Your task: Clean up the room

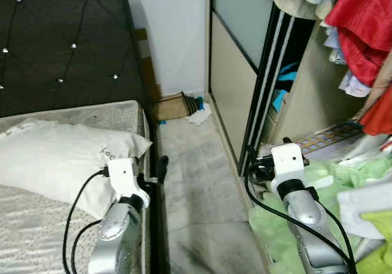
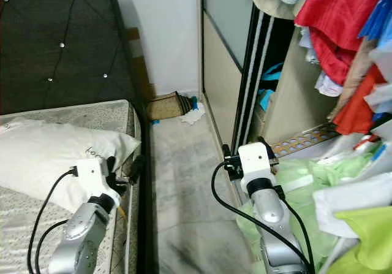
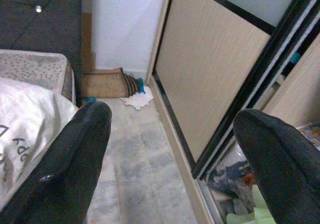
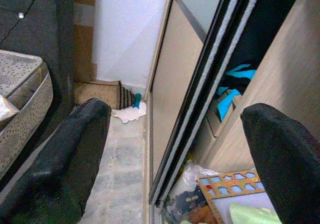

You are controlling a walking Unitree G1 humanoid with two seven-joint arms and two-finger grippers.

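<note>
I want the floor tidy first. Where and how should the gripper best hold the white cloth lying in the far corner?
Probably pinch the raised crumpled middle of the white cloth from above. It lies flat and loose on the floor, beside the wardrobe door, so a sideways approach would likely only push it.

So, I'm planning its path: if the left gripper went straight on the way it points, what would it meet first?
Probably the wardrobe's sliding door first: the open left gripper points along the grey marble aisle toward the door's end by the far wall. Depth is unclear.
</note>
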